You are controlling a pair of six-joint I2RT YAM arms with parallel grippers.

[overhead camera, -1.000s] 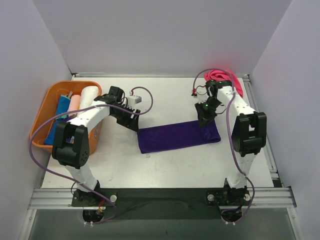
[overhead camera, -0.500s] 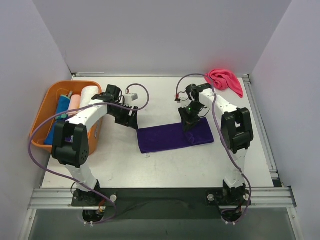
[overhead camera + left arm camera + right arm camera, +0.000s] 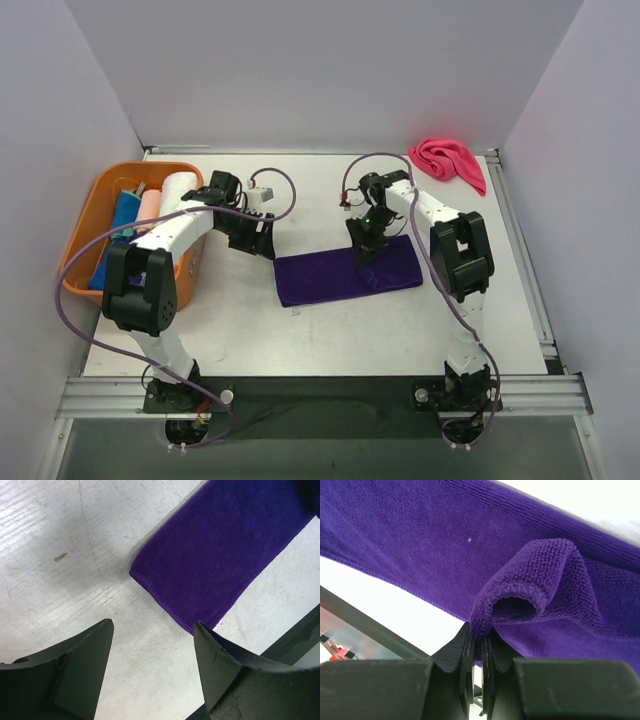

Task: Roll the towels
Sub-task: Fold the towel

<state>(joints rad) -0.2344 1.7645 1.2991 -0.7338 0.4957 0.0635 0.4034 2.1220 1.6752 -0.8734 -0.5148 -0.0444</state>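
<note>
1. Purple towel (image 3: 330,278) lies spread on the table (image 3: 330,335), approx mid-table, long side running left-right. A fold of its cloth stands up in a small loop over the flat part, by the near edge, right of ctr.
2. Right gripper (image 3: 479,639) is clamped tight on that fold. The wrist view shows the cloth curling up from btwn the fingers, w/ the rest of the towel spread beyond.
3. Left gripper (image 3: 152,630) has its fingers wide apart w/ nothing btwn them. It sits over bare table just beside the towel's far-left corner, and no contact w/ the cloth is visible.
4. Pink towel (image 3: 448,160) sits crumpled at the far right corner of the table, well apart from both arms.
5. Orange basket (image 3: 95,195) is at the left edge of the table, beside the left arm. It holds rolled towels side by side: white roll (image 3: 178,192), pale pink roll (image 3: 148,208), blue roll (image 3: 118,228).
</note>
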